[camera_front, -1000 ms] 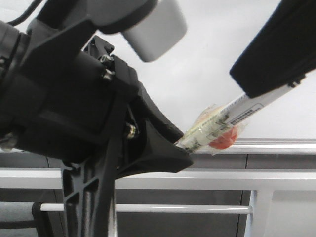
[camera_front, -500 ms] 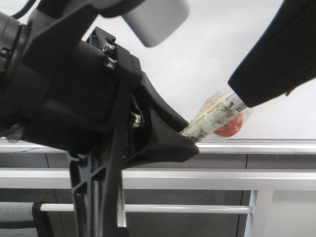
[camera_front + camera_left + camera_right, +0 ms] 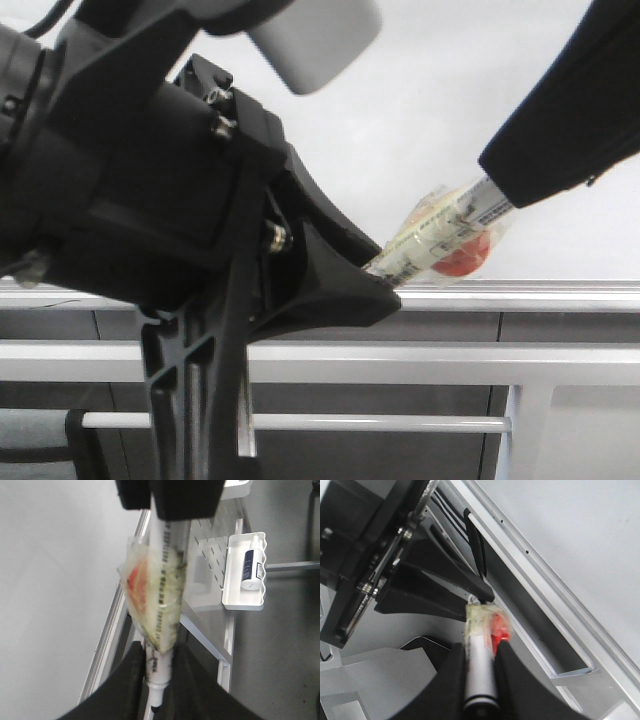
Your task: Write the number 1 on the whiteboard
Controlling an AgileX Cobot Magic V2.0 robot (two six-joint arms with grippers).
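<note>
A white marker (image 3: pixel 435 245), wrapped in yellowish tape with a red patch, hangs slanted in front of the whiteboard (image 3: pixel 450 100), just above its silver rail (image 3: pixel 540 295). My left gripper (image 3: pixel 380 285) is shut on the marker's lower end. My right gripper (image 3: pixel 495 195) is shut on the upper barrel. In the left wrist view the marker (image 3: pixel 162 605) runs from the left gripper (image 3: pixel 157 680), tip toward the camera, up to the right gripper (image 3: pixel 167 510). In the right wrist view the right gripper (image 3: pixel 480 647) clamps the barrel (image 3: pixel 480 672). The number 1 shows nowhere on the visible board.
Grey horizontal bars (image 3: pixel 420 360) and a thin white rod (image 3: pixel 350 422) run below the board's rail. A small white tray (image 3: pixel 235 587) holding a bottle (image 3: pixel 250 565) hangs on a perforated panel beside the board. The bulky left arm (image 3: pixel 130 180) fills the left half of the front view.
The left gripper and marker shifted slightly right. The right gripper closed in along the barrel, covering more of it, then eased a little to the right.
</note>
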